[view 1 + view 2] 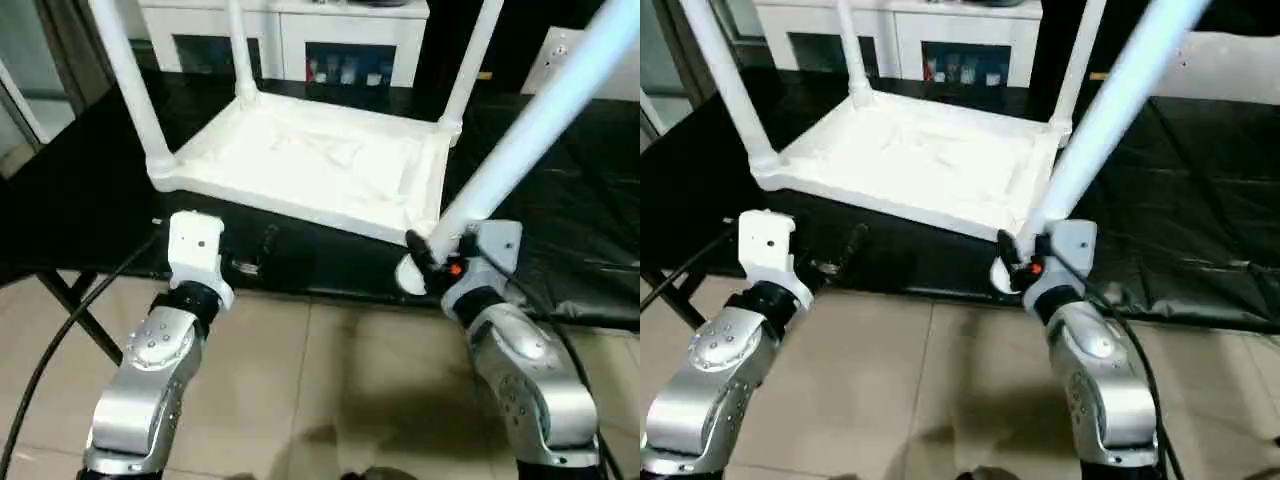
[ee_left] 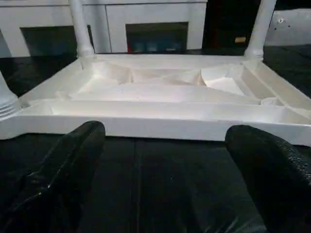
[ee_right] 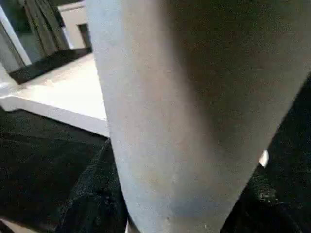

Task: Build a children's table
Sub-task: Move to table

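The right gripper [image 1: 432, 258] is gripping the fourth leg [image 1: 530, 135] near the upturned tabletop [image 1: 310, 165]'s last corner (three legs seated), the left gripper [image 2: 160, 160] hanging open.

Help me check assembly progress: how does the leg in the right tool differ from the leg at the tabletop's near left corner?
The held leg leans steeply, clamped in the right tool near the tabletop's near right corner; the near left leg stands seated in its socket, untouched. Both are long white tubes.
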